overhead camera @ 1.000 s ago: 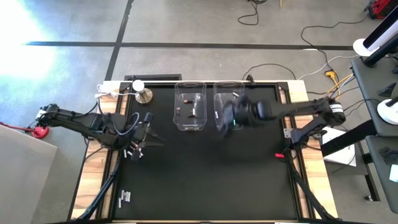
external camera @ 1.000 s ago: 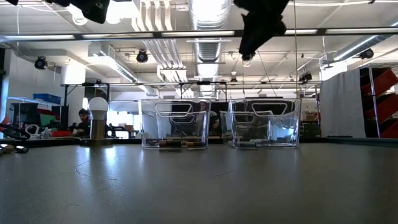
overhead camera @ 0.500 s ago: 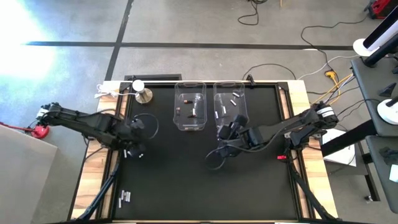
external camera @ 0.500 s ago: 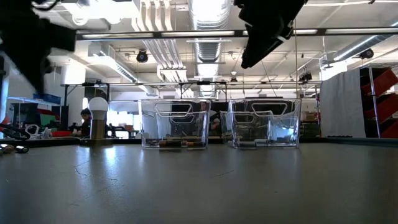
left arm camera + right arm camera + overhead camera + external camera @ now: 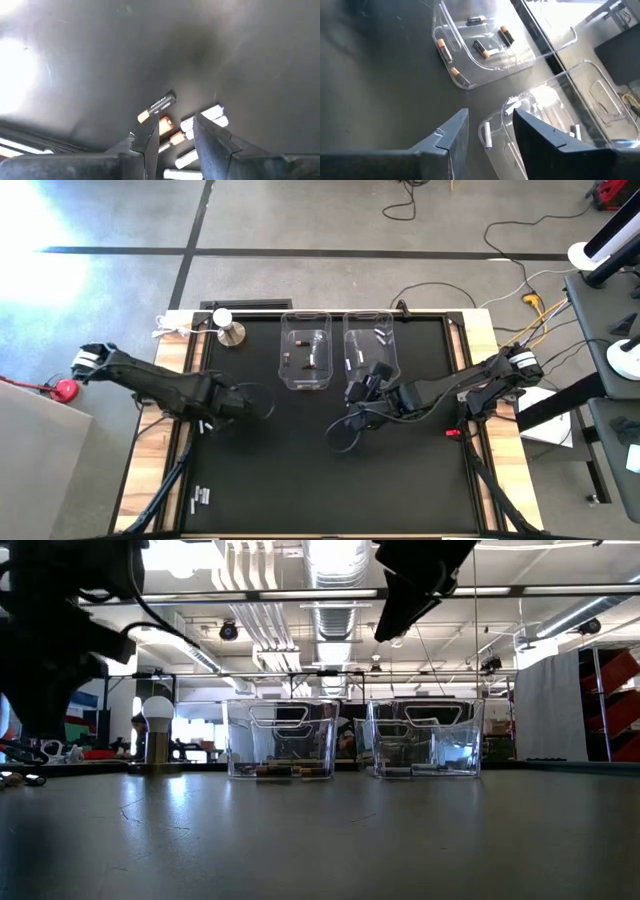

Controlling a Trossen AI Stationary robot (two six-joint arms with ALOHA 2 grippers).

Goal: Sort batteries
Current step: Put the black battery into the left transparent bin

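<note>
A loose cluster of batteries lies on the black table near its left edge. It holds dark batteries with orange ends [image 5: 157, 105] and white batteries [image 5: 212, 113]. My left gripper [image 5: 176, 122] points down just above the cluster [image 5: 204, 425], open, and touches none of the batteries. The left clear bin [image 5: 485, 45] holds dark batteries, the right clear bin [image 5: 560, 125] white ones. My right gripper [image 5: 491, 116] hangs open and empty over the near end of the right bin [image 5: 368, 352], slanting down.
A few more white batteries [image 5: 201, 498] lie near the table's front left corner. A round silver knob-like object [image 5: 230, 333] stands at the far left. Wooden rails [image 5: 478, 470] edge the table. Dark bare table lies in front of the bins.
My left gripper has come down over the battery cluster and tipped from near level to pointing down. My right gripper has drawn back from above the right bin toward the table's near edge and sunk a little.
</note>
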